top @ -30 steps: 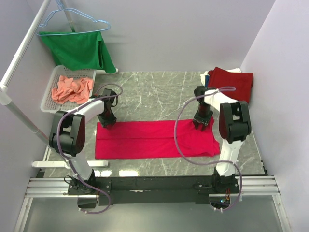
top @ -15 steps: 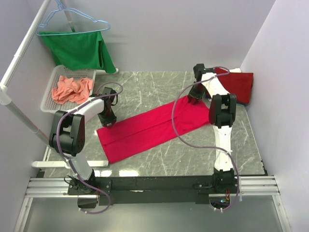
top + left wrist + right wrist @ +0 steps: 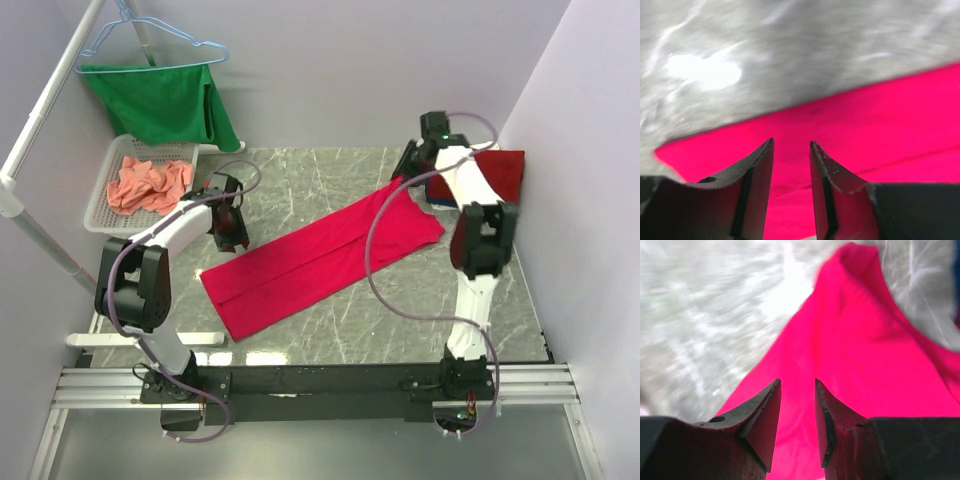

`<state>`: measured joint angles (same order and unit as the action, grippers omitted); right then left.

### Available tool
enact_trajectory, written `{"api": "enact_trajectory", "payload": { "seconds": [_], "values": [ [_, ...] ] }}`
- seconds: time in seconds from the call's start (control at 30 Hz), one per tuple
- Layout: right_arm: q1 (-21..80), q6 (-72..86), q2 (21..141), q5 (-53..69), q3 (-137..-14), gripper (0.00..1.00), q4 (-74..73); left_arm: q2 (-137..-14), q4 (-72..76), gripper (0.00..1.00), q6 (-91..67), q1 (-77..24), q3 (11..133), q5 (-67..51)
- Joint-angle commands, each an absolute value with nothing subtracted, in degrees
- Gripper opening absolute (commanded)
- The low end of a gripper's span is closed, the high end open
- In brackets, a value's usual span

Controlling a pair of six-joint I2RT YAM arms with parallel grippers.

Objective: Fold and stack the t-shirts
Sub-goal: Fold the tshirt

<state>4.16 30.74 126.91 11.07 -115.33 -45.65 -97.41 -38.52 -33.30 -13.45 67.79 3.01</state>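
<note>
The left jaws stand partly spread, with a clear gap between them and nothing in it. Right under them and just beyond their tips lies the bright pinkish-red t-shirt (image 3: 865, 125), folded into a long band flat on the grey marbled worktop (image 3: 300, 180). The near end of the band is below these jaws, and bare worktop begins just past it.

The right jaws are also parted by a modest gap. The same shirt fills the view beneath and ahead of them, rising in a soft ridge away from the tips. The cloth shows through the gap, but I cannot tell whether the tips touch it. From above, the band runs slantwise from one pair of jaws to the other, its far end just beside the right jaws.

Close behind the right jaws lies the dark red t-shirt (image 3: 500, 175), folded. Off to the outer side of the left jaws, well apart, a white basket (image 3: 100, 200) holds the crumpled salmon-orange t-shirt (image 3: 148, 185).
</note>
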Motion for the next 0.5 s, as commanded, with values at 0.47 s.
{"api": "enact_trajectory", "payload": {
  "seconds": [0.47],
  "values": [
    [9.23,34.98,83.59,-7.73,-86.24,0.41,-49.20,-120.31,-21.63,0.41,-29.44,-33.13,102.03,-12.03]
  ]
}}
